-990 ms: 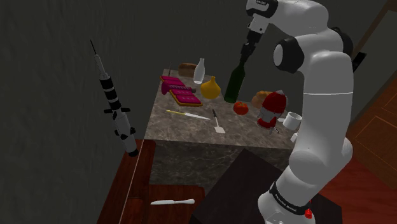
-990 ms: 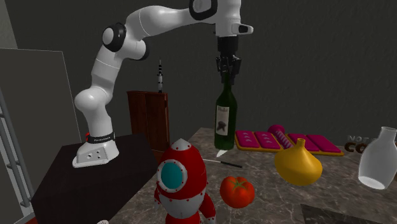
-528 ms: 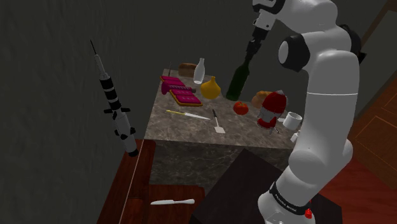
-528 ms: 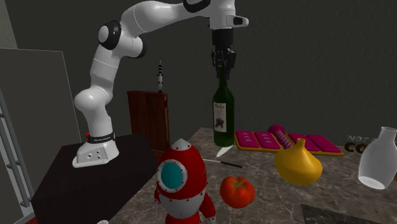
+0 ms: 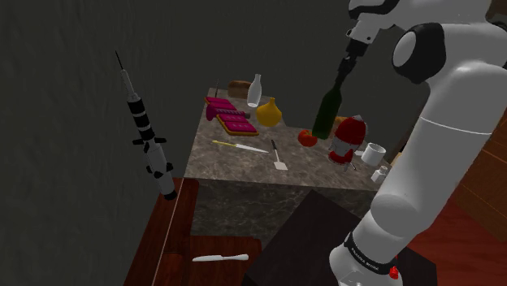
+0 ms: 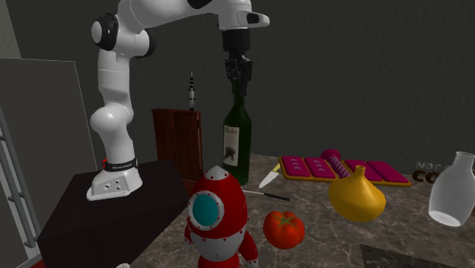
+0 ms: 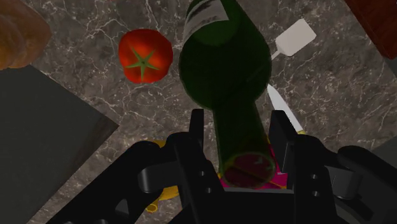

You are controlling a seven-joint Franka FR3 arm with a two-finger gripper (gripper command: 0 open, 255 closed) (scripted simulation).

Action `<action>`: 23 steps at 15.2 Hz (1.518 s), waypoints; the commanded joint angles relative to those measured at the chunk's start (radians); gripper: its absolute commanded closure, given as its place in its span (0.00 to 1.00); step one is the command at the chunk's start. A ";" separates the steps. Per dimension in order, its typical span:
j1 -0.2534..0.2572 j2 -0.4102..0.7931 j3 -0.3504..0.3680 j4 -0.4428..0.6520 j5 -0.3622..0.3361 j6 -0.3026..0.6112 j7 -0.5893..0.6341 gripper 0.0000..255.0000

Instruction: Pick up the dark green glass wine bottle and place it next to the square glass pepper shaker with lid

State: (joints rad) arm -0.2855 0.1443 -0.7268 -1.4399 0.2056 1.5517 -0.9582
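The bottle, dark green, is held upright by its neck over the table. In the shoulder view its foot has the tomato between 8 and 9 o'clock and the red rocket at 4 o'clock. In the second exterior view the bottle shows a pale label. There the rocket at its 6 o'clock covers a corner of the foot, so any gap beneath it cannot be judged. The wrist view looks down the bottle, its label cut off at the edge. The tomato and a white spatula lie on the marble to either side. The gripper pinches the neck just below the mouth, with both fingers pressed against the glass.
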 commanded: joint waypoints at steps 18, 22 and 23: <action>-0.112 -0.414 -0.114 -0.326 -0.297 0.012 -0.218 1.00; -0.142 -0.447 -0.148 -0.348 -0.330 0.011 -0.275 1.00; -0.144 -0.451 -0.147 -0.364 -0.333 0.024 -0.274 1.00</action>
State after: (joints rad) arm -0.4249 -0.2973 -0.8747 -1.7886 -0.1195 1.5677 -1.2303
